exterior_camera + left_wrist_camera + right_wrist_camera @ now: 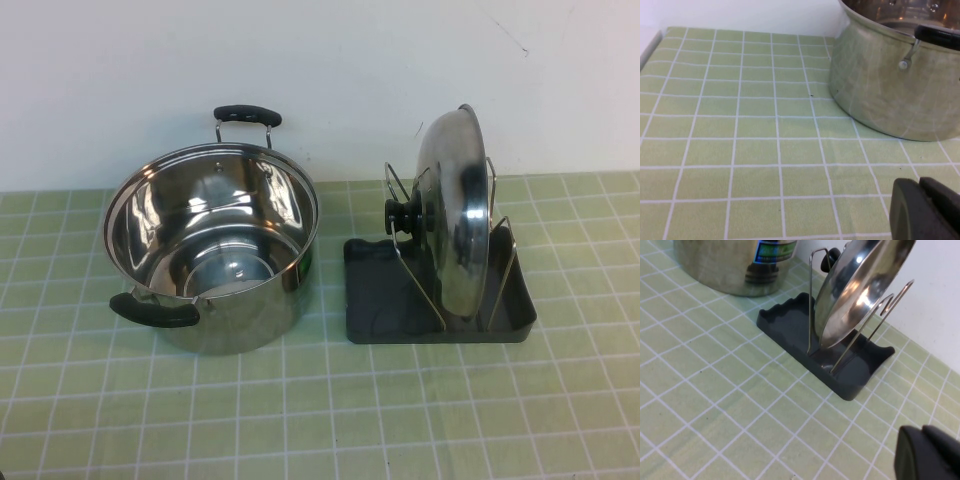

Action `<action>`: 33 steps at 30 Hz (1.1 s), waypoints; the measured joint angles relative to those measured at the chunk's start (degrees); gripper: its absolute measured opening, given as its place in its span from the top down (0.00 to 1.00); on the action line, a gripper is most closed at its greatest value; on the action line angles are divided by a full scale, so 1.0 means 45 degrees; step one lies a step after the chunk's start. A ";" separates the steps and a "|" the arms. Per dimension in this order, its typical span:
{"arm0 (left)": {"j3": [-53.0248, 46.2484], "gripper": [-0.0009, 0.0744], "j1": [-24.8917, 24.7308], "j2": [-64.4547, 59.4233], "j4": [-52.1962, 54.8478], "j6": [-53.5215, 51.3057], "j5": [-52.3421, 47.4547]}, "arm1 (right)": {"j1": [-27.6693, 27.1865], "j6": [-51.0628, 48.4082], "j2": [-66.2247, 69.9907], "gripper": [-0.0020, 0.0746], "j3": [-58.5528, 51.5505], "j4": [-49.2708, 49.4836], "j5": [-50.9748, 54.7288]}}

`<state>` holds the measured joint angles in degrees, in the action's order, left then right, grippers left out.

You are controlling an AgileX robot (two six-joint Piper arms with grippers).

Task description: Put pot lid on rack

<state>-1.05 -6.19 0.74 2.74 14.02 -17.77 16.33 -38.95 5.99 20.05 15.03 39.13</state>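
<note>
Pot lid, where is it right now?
The pot lid stands on edge in the rack, on the table's right side in the high view, beside the pot.

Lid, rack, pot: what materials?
Pot lid: polished steel by its mirror reflections, with a black, likely plastic knob.
Rack: matte dark grey tray, probably plastic, with thin shiny wire uprights.
Pot: mirror-bright steel with black handles.
Left gripper and right gripper are well above the cloth, holding nothing.

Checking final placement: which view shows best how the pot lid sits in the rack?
The right wrist view: the pot lid stands on edge between the wire uprights of the rack. The high view shows it edge-on; the left wrist view shows only the pot.
</note>
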 joint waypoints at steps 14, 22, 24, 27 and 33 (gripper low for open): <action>0.0000 0.99 0.0000 0.0000 -0.0087 -0.0210 0.0000 | 0.0000 0.0000 0.0000 0.98 0.0000 0.0000 0.0000; 0.0000 0.99 0.0000 0.0000 -0.0110 -0.0265 0.0000 | 0.0000 0.0000 0.0000 0.98 0.0000 0.0000 0.0000; 0.0000 0.99 0.0000 0.0000 -0.0110 -0.0265 0.0000 | 0.0000 0.0000 0.0000 0.98 0.0000 0.0000 0.0000; 0.0000 0.99 0.0000 0.0000 -0.0110 -0.0265 0.0000 | 0.0000 0.0000 0.0000 0.98 0.0000 0.0000 0.0000; 0.0000 0.99 0.0000 0.0000 -0.0110 -0.0265 0.0000 | 0.0000 0.0000 0.0000 0.98 0.0000 0.0000 0.0000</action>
<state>-1.05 -6.19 0.74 2.25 12.83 -17.77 16.33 -38.95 5.99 20.05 15.03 39.13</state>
